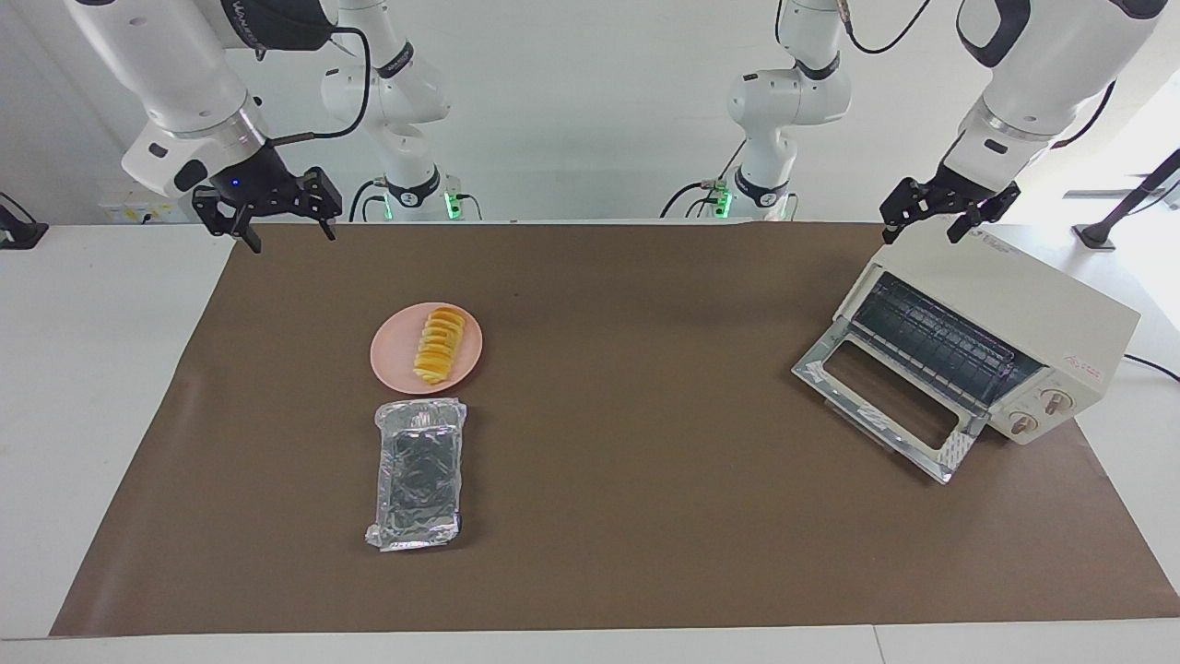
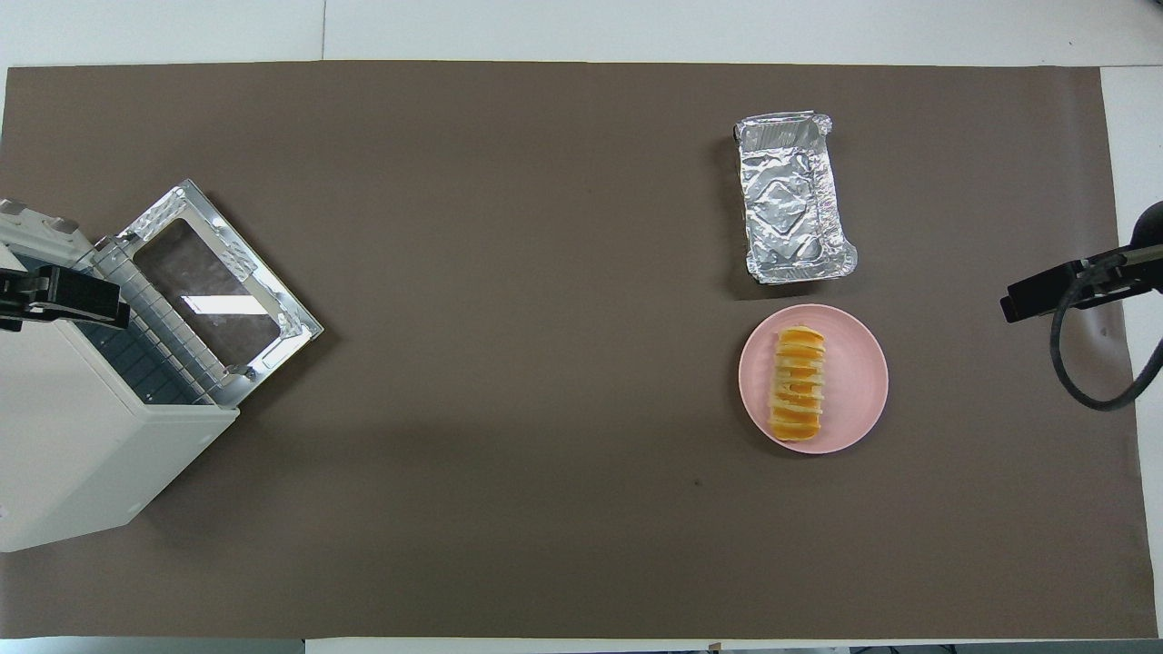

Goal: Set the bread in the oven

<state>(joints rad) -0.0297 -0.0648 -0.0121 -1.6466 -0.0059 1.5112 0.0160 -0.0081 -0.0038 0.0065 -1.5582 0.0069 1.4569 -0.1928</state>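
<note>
Crinkled foil tray (image 1: pixel 417 473) was recorded beside the pink plate (image 1: pixel 392 360) bearing the bread (image 1: pixel 439 345). The oven (image 1: pixel 991 346) was noted door-down, unobstructed. Left gripper (image 1: pixel 933 221) over it and right gripper (image 1: pixel 278 224) were seen released, empty.

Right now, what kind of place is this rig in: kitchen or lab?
Most likely a robotics lab staged as a kitchen task. Two arms stand at a white table covered by a brown sheet; a toaster oven, a foil tray and bread on a pink plate are the only kitchen touches.

Bread (image 1: pixel 440 344) on plate (image 1: pixel 392 355) beside tray (image 1: pixel 419 472)
</note>
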